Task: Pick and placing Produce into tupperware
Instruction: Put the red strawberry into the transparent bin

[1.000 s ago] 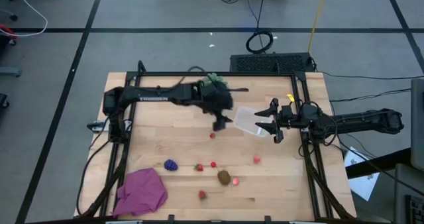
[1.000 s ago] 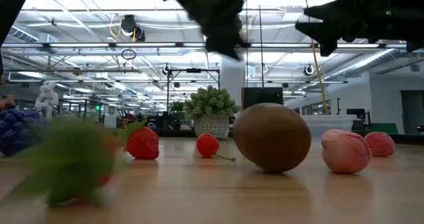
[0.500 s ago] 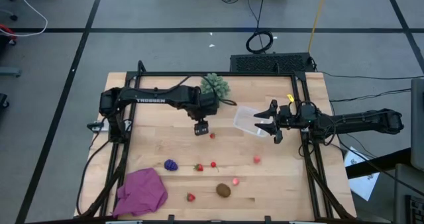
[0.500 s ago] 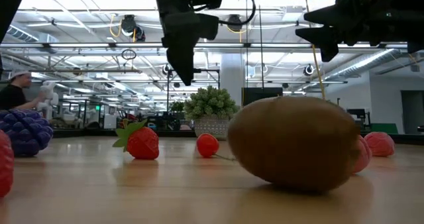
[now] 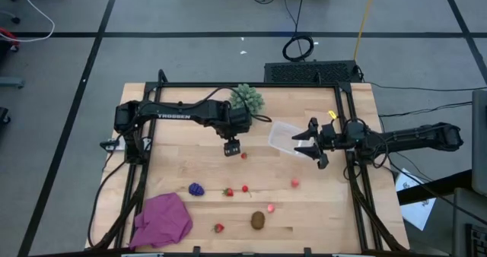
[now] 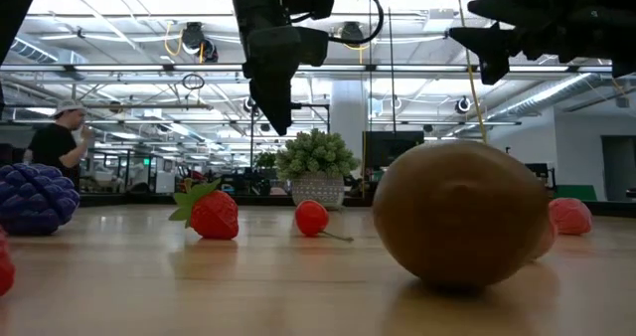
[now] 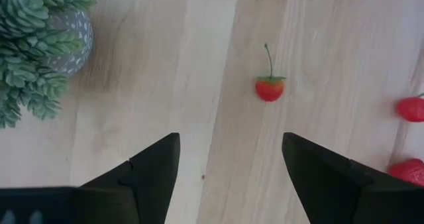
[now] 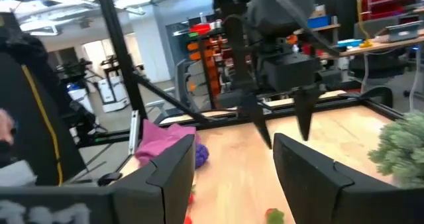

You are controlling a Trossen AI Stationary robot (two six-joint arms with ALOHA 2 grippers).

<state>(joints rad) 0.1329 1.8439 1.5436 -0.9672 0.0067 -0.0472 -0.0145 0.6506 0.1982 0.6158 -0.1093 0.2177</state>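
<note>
My left gripper (image 5: 231, 147) hangs open above the middle of the table, fingers pointing down; a stemmed red cherry (image 7: 269, 89) lies just beyond it on the wood. My right gripper (image 5: 310, 141) is open and raised, beside the right edge of the clear tupperware (image 5: 284, 134), which sits flat on the table. The brown kiwi (image 5: 258, 220), a strawberry (image 5: 219, 227) and a pink piece (image 5: 270, 208) lie near the front edge. The purple grape cluster (image 5: 196, 188) and more red pieces (image 5: 245, 188) lie mid-table. In the low view the kiwi (image 6: 459, 215) looms close.
A green spiky plant in a small pot (image 5: 247, 99) stands at the far edge, just behind my left arm. A magenta cloth (image 5: 162, 219) lies crumpled at the near left corner. Bare wood stretches between the cherry and the tupperware. A person stands far off in the room (image 6: 60, 142).
My left gripper has swung from near the tupperware toward the table's left and near side and come down a little, staying open. The kiwi has rolled toward the near edge, and the front strawberry has shifted left.
</note>
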